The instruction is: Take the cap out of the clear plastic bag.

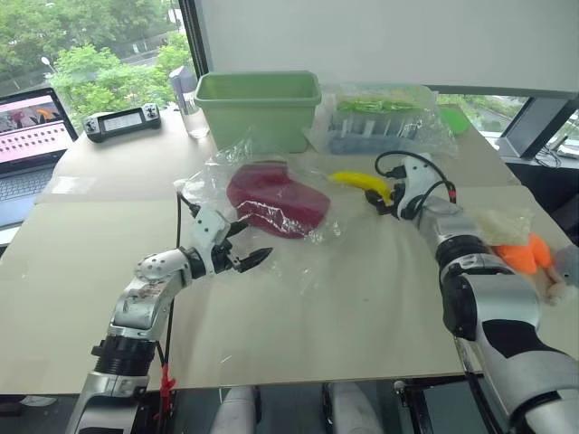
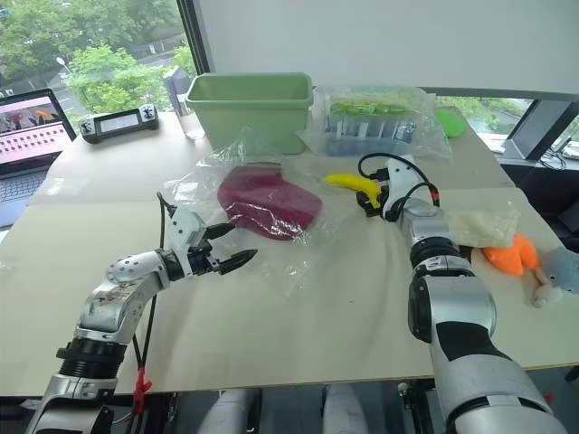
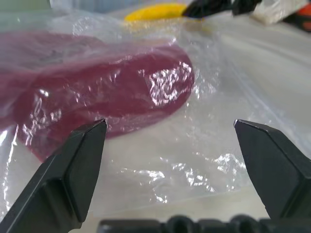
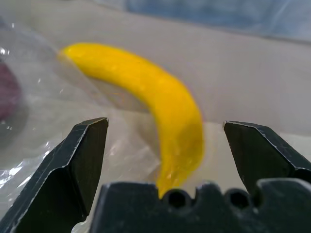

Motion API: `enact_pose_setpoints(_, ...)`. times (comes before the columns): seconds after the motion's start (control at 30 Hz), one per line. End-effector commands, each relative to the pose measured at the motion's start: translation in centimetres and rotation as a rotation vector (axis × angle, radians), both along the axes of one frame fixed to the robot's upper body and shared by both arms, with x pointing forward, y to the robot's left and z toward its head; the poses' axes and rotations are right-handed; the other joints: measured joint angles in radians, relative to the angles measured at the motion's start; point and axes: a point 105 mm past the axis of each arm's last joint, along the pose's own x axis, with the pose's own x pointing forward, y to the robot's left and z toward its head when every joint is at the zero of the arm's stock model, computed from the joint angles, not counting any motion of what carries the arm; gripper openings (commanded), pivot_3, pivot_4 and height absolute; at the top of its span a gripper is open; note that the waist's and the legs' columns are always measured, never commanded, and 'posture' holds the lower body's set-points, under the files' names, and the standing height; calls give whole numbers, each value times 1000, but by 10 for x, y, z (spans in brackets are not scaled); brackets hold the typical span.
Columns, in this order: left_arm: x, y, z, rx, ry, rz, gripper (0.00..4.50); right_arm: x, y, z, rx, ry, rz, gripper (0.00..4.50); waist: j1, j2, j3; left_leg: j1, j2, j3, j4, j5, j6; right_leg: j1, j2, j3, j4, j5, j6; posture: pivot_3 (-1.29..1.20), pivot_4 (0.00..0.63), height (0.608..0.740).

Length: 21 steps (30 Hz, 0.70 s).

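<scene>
Both grippers' black fingers gape wide and empty, left gripper (image 1: 246, 242) near the maroon fabric cap (image 1: 276, 199) inside the crinkly clear plastic bag (image 1: 312, 237), right gripper (image 1: 380, 197) by a yellow banana (image 1: 361, 183).

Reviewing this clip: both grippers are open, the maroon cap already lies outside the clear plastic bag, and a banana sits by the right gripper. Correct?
Not quite. The cap is still inside the clear plastic bag; the left wrist view shows crinkled film over it. Otherwise right: left gripper and right gripper are open, with the banana by the right one.
</scene>
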Motion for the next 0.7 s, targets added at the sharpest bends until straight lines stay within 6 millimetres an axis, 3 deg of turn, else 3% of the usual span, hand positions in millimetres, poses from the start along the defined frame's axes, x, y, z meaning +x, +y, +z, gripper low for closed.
enact_pose_setpoints(0.03,-10,-9,35,-74,-98,-64,4500,2,0,8,-6,-46,-11,4475,0,0,0,0,0,1,0,0,0,0,0,1,0,0,0,0,150,740)
enact_pose_setpoints(0.2,-14,-16,55,-127,-134,-82,4500,0,-5,-2,-10,-22,-40,3028,0,0,0,1,0,2,0,0,0,0,0,2,0,0,1,0,150,740)
enact_pose_setpoints(0.4,-20,-19,64,-162,-148,-86,4500,-2,-10,-11,-24,-5,-64,1025,-3,0,0,3,0,4,0,0,0,1,0,4,0,1,1,0,150,740)
enact_pose_setpoints(0.47,-21,-19,66,-162,-153,-83,4500,-3,-10,-12,-25,-6,-70,542,-2,0,0,3,1,4,0,0,0,1,0,4,0,1,1,0,150,740)
enact_pose_setpoints(0.57,-20,-21,68,-162,-158,-82,4500,-2,-11,-10,-19,-13,-73,160,-1,0,0,3,1,5,0,0,0,2,0,4,0,1,1,0,150,740)
enact_pose_setpoints(0.7,-20,-25,70,-161,-158,-88,4500,0,-15,4,-4,-58,-76,13,0,0,0,3,1,5,0,0,0,2,0,4,0,1,1,0,150,740)
